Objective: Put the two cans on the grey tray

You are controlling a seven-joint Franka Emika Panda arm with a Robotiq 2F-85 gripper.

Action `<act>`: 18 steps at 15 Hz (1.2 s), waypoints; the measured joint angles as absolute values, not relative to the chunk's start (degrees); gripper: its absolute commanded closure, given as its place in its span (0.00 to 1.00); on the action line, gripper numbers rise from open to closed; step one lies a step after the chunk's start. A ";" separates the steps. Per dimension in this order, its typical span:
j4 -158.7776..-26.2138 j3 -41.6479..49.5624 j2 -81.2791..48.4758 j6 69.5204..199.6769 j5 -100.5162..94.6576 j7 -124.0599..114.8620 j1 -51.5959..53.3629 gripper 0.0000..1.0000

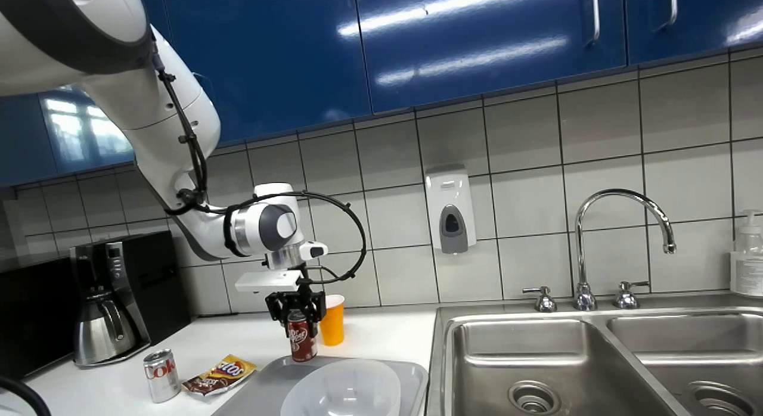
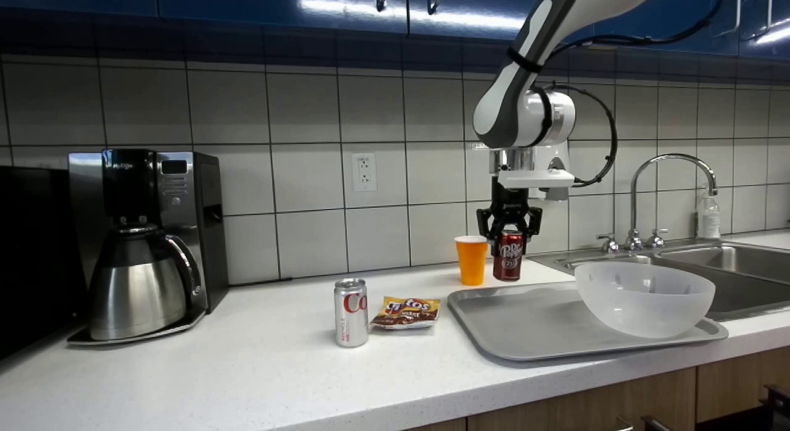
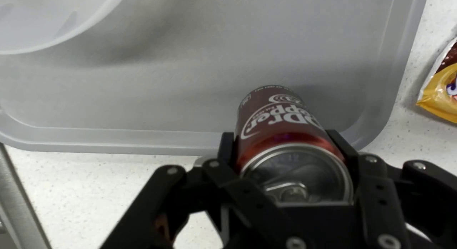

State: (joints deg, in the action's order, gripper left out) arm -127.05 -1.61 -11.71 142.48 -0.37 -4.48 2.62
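Right of centre in the wrist view, my fingers [image 3: 226,151] pinch the Dr Pepper can [image 3: 276,115] near its top. Beyond lies the grey tray [image 3: 200,102]; I can't tell if the can clears its rim, so lowering early could snag and tip it. The translucent bowl [image 3: 46,19], upper left, narrows the landing space. In an exterior view, the silver Coke can [image 2: 351,313] stands low, near centre; my arm [image 2: 528,119] slants from upper right, gripper [image 2: 510,242] pointing down.

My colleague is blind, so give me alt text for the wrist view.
The end effector holds a red Dr Pepper can, top toward the camera. Beyond, a grey tray fills most of the upper frame; a bowl is cut off at top left, a snack bag at right.
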 measured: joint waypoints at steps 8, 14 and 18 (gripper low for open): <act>-129.57 -2.60 -12.21 143.16 -0.44 -1.66 3.55 0.61; -130.65 -2.60 -12.86 143.53 -0.53 -0.51 3.55 0.61; -130.95 -2.60 -12.93 143.55 -0.57 -0.17 3.56 0.09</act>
